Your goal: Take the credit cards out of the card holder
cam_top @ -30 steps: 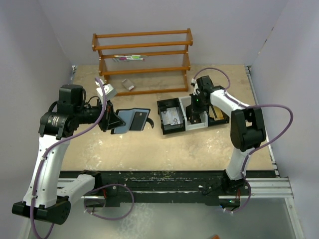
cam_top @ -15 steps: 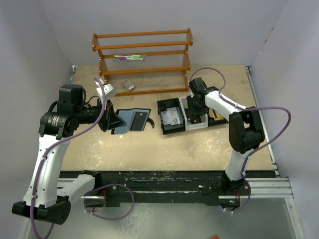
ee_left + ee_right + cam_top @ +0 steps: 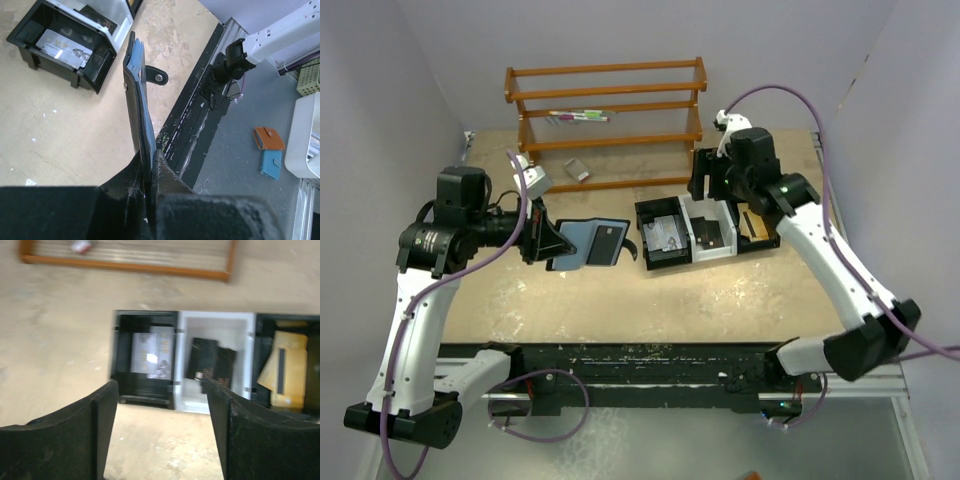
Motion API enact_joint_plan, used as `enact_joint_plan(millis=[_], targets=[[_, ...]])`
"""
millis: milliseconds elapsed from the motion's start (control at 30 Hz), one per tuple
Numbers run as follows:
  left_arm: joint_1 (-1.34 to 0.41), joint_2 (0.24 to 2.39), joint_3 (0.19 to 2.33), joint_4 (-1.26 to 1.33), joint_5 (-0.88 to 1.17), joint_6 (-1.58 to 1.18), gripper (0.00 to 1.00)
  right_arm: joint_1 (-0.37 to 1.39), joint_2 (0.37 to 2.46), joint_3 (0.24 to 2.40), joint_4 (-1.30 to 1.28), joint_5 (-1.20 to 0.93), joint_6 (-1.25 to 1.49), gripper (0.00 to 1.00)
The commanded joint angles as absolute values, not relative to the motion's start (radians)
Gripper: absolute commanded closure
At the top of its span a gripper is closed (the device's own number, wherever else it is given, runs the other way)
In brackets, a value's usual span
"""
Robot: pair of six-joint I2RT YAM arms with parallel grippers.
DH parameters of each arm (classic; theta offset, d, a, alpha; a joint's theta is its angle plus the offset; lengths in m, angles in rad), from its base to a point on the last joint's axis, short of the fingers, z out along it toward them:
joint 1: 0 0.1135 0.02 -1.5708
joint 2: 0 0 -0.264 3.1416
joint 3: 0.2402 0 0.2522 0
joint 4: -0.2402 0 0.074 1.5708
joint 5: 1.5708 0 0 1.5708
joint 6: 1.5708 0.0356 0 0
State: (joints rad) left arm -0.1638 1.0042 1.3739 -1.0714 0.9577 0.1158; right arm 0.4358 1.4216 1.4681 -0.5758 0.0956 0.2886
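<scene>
Left jaws pinch the open black, blue-lined card holder (image 3: 585, 243); right jaws gape empty above the three-compartment tray (image 3: 217, 322) holding credit cards (image 3: 285, 370).

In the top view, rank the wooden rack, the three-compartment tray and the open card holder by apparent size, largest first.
1. wooden rack, clearly the largest
2. three-compartment tray
3. card holder, clearly the smallest

The wallet (image 3: 134, 100) sits edge-on in the left wrist view, so its slots can't be read, and its lower end is swallowed between the left gripper's (image 3: 149, 161) fingers at bottom centre. The right wrist view is smeared: the rack (image 3: 125, 260) is cut by the top edge, and the tan card (image 3: 285, 367) is soft at far right.
</scene>
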Motion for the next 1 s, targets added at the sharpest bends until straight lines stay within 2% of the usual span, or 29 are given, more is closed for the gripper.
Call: enact_joint_plan(millis=[0,133,267,467,533,967], targets=[[-0.162,1.031,1.455,-1.099,1.05,0.163,1.0,0.489,1.301,1.474,-0.471,-0.137,0.294,0.22],[-0.161,1.041,1.48,-1.148,1.089,0.206,1.0,0.587,1.278,1.511,-0.396,-0.315,0.281,0.12],[-0.161,1.029,1.471,-1.181,1.123,0.251,1.0,0.727,1.328,1.597,-0.422,-0.336,0.232,0.11],[-0.16,1.046,1.474,-1.263,1.131,0.333,1.0,0.837,1.366,1.629,-0.407,-0.431,0.197,0.09],[-0.161,1.052,1.478,-1.289,1.142,0.357,1.0,0.864,1.376,1.635,-0.403,-0.453,0.181,0.0],[-0.161,1.051,1.492,-1.334,1.177,0.396,1.0,0.937,1.447,1.696,-0.429,-0.567,0.113,0.0]])
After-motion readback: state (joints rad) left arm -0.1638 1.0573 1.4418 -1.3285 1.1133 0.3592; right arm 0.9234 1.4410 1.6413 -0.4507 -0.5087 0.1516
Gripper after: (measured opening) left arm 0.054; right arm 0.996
